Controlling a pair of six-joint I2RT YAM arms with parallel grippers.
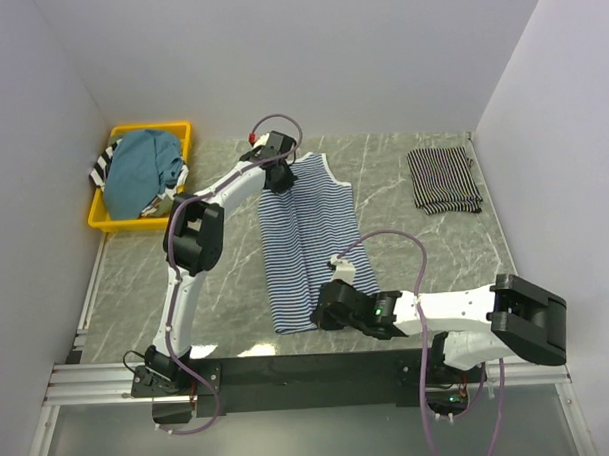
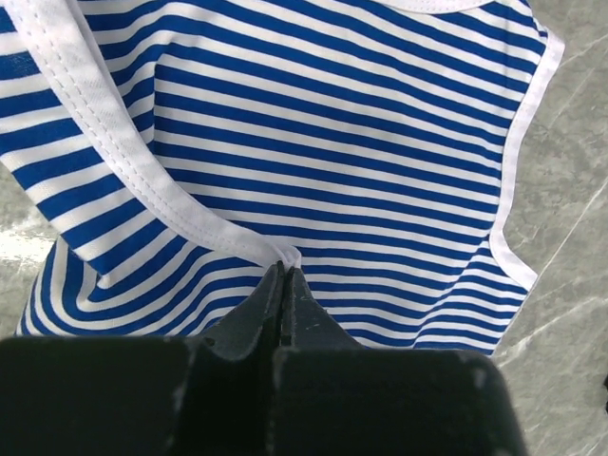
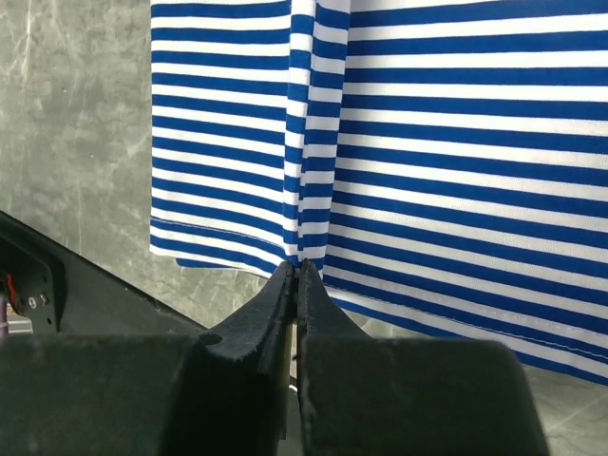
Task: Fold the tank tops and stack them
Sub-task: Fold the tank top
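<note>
Lying lengthwise on the tabletop [image 1: 415, 254], the blue-striped top [image 1: 305, 238] is pinched at both ends: left tool [image 2: 285, 271] clenched on its white far-end trim, right tool [image 3: 296, 266] clenched on its near hem.

Burying the pinched trim of the top [image 2: 332, 142] between the pressed-together tips of the left gripper [image 2: 285, 268]; losing the cloth beyond and left of them at the picture's edge. Swallowing a hem fold likewise inside the right gripper [image 3: 296, 266], cropping the cloth beyond it and to its right. From overhead, covering the hem corner beneath it. Left of the left gripper, heaping too tightly in the bin [image 1: 119, 225] for counting under the teal top [image 1: 142, 169]. Well beyond the right gripper, showing the dark top [image 1: 443, 180] too small for telling layers.
</note>
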